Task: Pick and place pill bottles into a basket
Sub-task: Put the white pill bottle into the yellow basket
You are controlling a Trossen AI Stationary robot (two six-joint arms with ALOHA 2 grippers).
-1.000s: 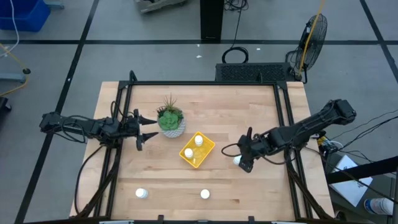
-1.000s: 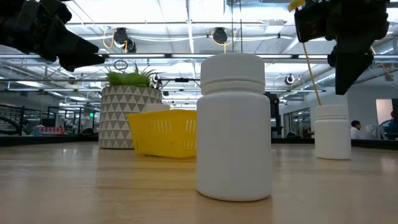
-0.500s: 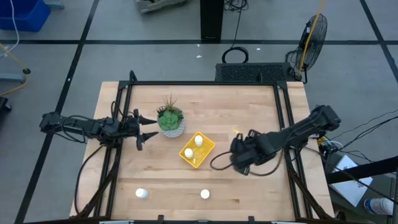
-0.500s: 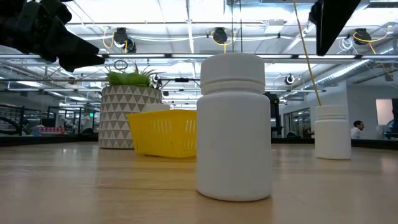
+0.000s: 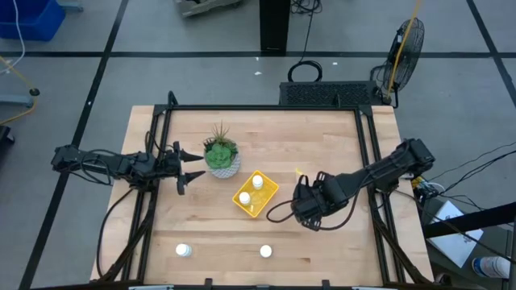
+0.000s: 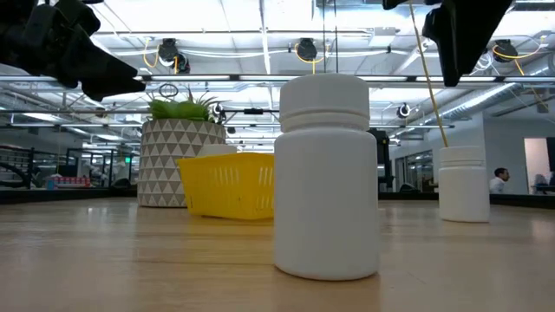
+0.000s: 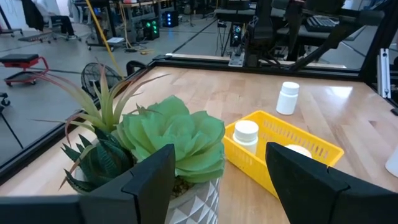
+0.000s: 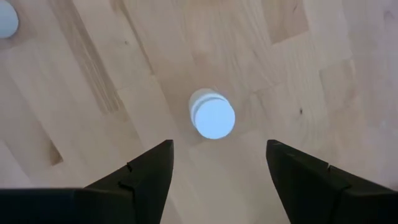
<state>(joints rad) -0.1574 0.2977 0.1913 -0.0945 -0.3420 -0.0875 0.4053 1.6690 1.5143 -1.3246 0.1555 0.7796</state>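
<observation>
The right gripper [image 5: 305, 211] hangs above the wooden table [image 5: 322, 137], just right of the yellow basket [image 5: 267, 196], pointing straight down with its fingers [image 8: 134, 180] spread wide and holding nothing. Directly beneath it stands one pill bottle [image 8: 211, 116], seen cap-on from the right wrist view; in the high view the gripper's body hides that bottle. The right arm [image 5: 379, 171] stretches in from the table's right edge.

The left gripper [image 5: 190, 164] waits beside the white plant pot [image 5: 222, 167], fingers parted and empty.

Two bottles [image 5: 244, 197] stand inside the basket. Two more stand near the table's front edge, one at front left [image 5: 183, 250] and one at front centre [image 5: 265, 251], the latter looming in the low view.
</observation>
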